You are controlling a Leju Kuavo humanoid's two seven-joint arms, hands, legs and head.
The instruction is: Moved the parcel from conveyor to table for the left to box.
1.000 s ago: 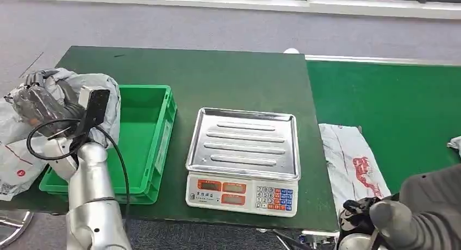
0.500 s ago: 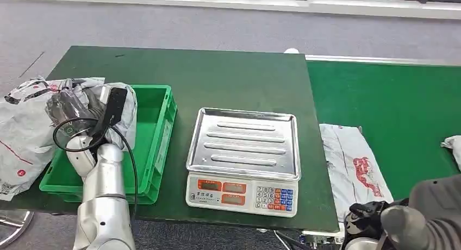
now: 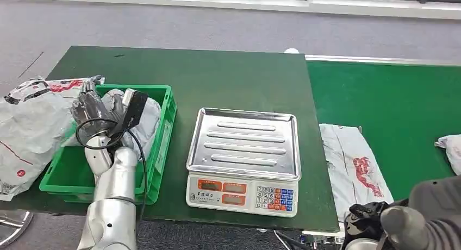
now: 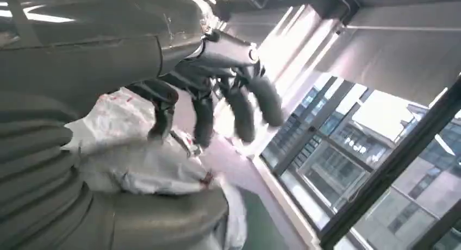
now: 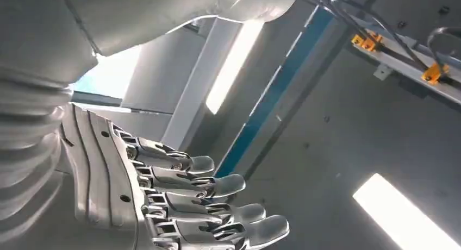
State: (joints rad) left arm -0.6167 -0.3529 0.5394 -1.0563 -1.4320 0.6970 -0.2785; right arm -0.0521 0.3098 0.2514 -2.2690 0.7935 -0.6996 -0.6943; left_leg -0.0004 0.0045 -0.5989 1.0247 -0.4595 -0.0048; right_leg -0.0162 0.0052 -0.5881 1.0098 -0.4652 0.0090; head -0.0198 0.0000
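Note:
My left hand (image 3: 93, 110) is opening to let go of a crumpled grey-white parcel (image 3: 148, 121) over the back right part of the green bin (image 3: 163, 91). In the left wrist view, the parcel (image 4: 136, 168) lies between the thumb and the dark fingers (image 4: 202, 117). My right hand (image 3: 363, 220) hangs low at the near right, below the conveyor's edge. Its fingers (image 5: 217, 185) are stretched out and hold nothing. A flat white parcel with red print (image 3: 353, 168) lies on the green conveyor (image 3: 391, 98).
A scale with a steel tray (image 3: 243, 144) stands on the dark green table (image 3: 217, 70), right of the bin. Large white bags (image 3: 27, 130) bulge past the table's left edge. Another white parcel (image 3: 449, 148) peeks in at the conveyor's right edge.
My left hand has carried the parcel rightward, from beyond the bin's left side to over the bin. The parcel at the conveyor's right edge has crept further in.

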